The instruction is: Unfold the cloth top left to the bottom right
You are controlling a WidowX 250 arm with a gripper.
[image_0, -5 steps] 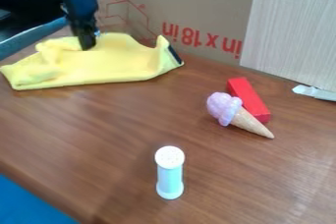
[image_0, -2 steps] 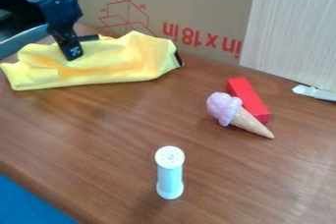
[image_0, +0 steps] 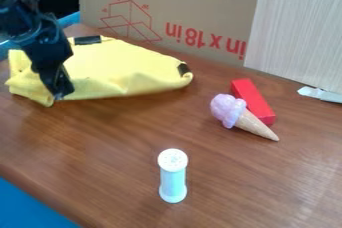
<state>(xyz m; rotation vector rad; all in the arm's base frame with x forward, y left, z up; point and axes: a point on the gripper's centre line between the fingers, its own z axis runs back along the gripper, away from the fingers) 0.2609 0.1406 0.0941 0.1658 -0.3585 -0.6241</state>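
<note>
The black gripper (image_0: 60,93) hangs at the left side of the table, its tip against the front left part of the yellow cloth (image_0: 117,69). Bunched folds surround the tip, and I cannot make out how the fingers stand. Most of the cloth lies spread behind and to the right of the gripper, with a rolled front edge. One dark patch shows at its back edge and another at its right corner.
A white shaker (image_0: 173,177) stands front centre. A toy ice cream cone (image_0: 242,116) rests beside a red block (image_0: 253,101) at the right. A cardboard box (image_0: 200,2) walls the back of the wooden table (image_0: 127,142).
The gripper has moved left and toward the front. The cloth's left part has shifted forward with it, the top has flattened, and the dark patch at the back edge has come into view.
</note>
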